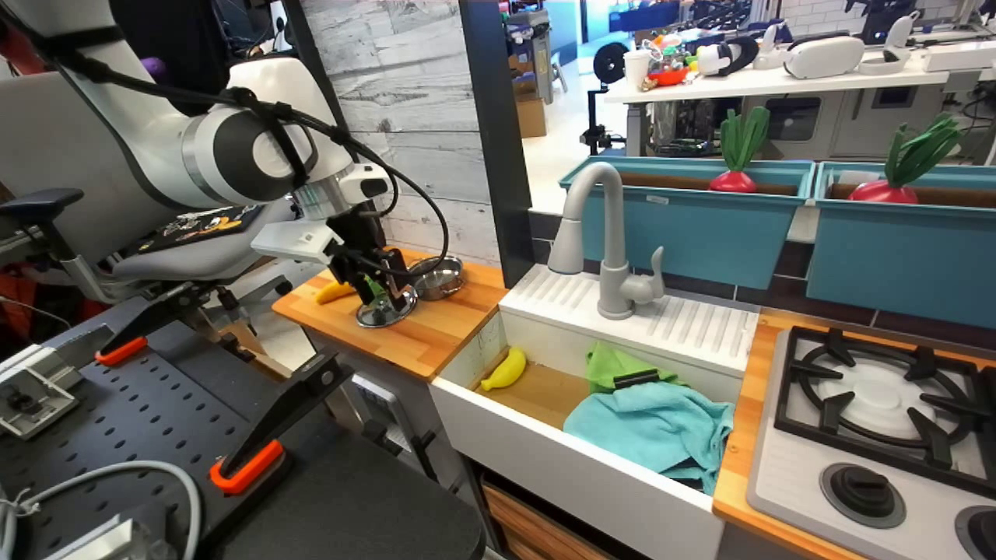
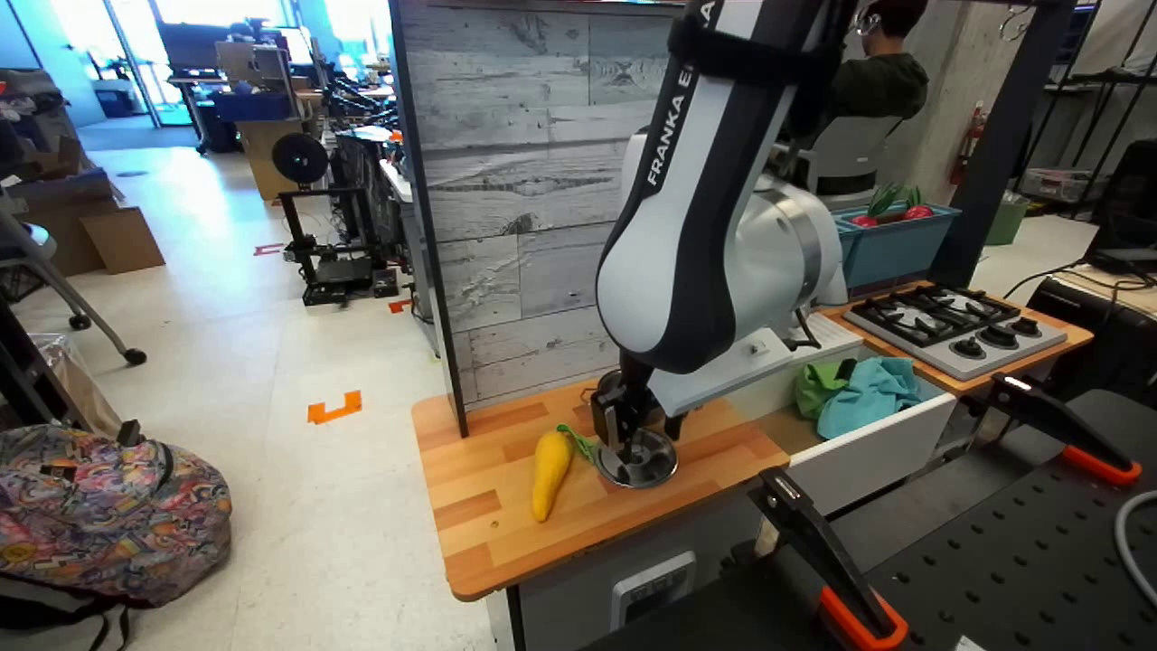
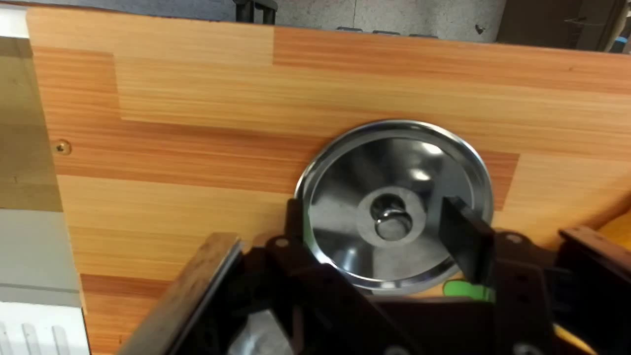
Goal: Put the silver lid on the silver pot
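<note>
Well, I'd call this lining up: spread, empty gripper over the silver lid; next, pinch its knob, then lift toward the silver pot.

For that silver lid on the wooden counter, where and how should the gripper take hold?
Most likely pinch the small central knob of the silver lid, coming straight down: the lid lies roughly flat, knob up, while its rim sits low over the wooden counter, with seemingly little to grip.
</note>
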`<state>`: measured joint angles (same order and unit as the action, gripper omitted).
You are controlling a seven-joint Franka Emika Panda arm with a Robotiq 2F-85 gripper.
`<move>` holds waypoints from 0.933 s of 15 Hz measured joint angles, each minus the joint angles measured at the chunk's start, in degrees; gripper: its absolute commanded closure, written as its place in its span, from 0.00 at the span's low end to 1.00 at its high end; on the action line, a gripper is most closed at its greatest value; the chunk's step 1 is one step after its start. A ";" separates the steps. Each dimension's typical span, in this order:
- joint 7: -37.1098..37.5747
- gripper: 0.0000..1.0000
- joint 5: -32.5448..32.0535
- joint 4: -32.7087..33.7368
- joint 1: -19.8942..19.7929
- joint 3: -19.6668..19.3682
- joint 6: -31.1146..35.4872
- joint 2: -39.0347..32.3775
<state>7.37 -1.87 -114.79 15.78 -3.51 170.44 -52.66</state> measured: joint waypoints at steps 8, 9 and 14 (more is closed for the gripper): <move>-1.86 0.95 -0.10 0.60 -0.82 0.82 -0.35 -0.32; -2.44 0.95 -0.13 0.68 -1.09 1.15 -0.41 -0.33; -7.01 0.95 -1.92 2.22 -2.25 4.09 -3.79 -0.47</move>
<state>0.36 -3.79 -112.57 13.52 0.58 166.66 -53.13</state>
